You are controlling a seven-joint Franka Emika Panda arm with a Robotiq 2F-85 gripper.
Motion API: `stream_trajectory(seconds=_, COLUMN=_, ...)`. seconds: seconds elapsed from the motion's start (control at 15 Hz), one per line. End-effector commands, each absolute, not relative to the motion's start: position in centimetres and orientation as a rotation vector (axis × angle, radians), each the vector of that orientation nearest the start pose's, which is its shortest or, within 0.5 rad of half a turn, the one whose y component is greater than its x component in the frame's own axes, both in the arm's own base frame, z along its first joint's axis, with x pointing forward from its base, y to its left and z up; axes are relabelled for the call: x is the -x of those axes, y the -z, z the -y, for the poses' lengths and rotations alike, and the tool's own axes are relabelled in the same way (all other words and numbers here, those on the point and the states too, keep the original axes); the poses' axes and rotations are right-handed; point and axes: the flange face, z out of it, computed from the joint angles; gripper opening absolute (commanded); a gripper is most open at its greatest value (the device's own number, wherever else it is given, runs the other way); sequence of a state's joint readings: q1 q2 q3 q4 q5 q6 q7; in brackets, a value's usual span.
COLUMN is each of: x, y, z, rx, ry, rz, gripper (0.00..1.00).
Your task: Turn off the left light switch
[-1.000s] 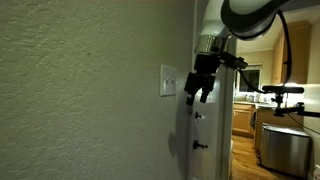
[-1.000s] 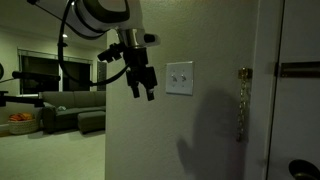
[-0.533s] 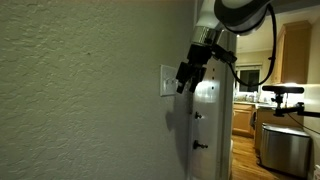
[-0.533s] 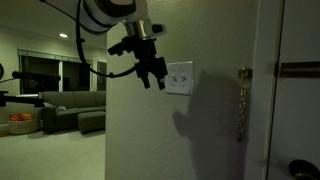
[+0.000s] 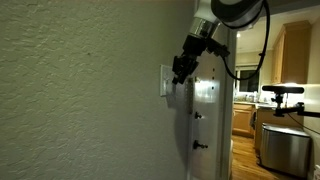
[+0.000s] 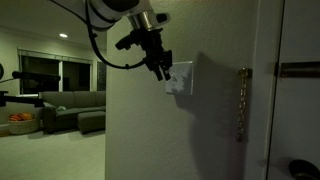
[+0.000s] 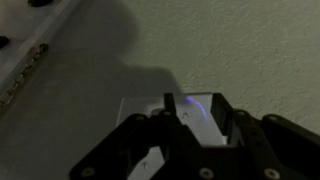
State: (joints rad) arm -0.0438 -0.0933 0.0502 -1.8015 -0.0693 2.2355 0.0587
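Note:
A white switch plate [image 6: 183, 80] sits on the textured wall, seen edge-on in an exterior view [image 5: 165, 81]. My gripper [image 6: 166, 71] points at the plate's left part, fingertips at or nearly on it, also from the side [image 5: 179, 72]. In the wrist view the plate [image 7: 140, 105] lies straight ahead with a faint blue glint on it. The gripper [image 7: 193, 108] frames its right part in this view, the two dark fingers [image 7: 225, 112] narrowed but still apart, with nothing between them. The left light switch itself is hidden behind the fingers.
A door with a chain latch [image 6: 241, 98] and a handle [image 6: 298, 170] stands beside the plate. A sofa [image 6: 62, 108] fills the dim room behind. Past the wall corner are a white door [image 5: 207, 120], a metal bin [image 5: 284, 148] and kitchen cabinets [image 5: 293, 50].
The gripper has risen and moved in to the switch plate, from beside and below it to over its left part. Its jaws have narrowed.

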Motion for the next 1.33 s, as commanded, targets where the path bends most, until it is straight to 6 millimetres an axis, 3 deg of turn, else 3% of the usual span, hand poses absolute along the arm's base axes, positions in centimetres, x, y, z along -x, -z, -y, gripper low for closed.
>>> stream_trajectory(seconds=0.0, x=-58.5, y=-64.8, z=0.0, rx=3.077, ry=0.936, rz=-0.007, gripper=0.29)
stream_trajectory(seconds=0.13, x=-59.0, y=-65.0, z=0.1, rx=3.067, ry=0.962, rz=-0.007, gripper=0.24)
stream_trajectory(seconds=0.2, x=-59.2, y=-65.1, z=0.1, rx=3.063, ry=0.969, rz=-0.007, gripper=0.11)
stream_trajectory(seconds=0.47, x=-59.7, y=-65.6, z=0.0, rx=3.049, ry=0.992, rz=-0.003, gripper=0.03)
stream_trajectory(seconds=0.87, x=-59.8, y=-66.3, z=-0.1, rx=3.033, ry=1.024, rz=0.004, gripper=0.07)
stream_trajectory(seconds=1.27, x=-60.3, y=-64.9, z=0.2, rx=3.051, ry=0.98, rz=0.005, gripper=0.06)
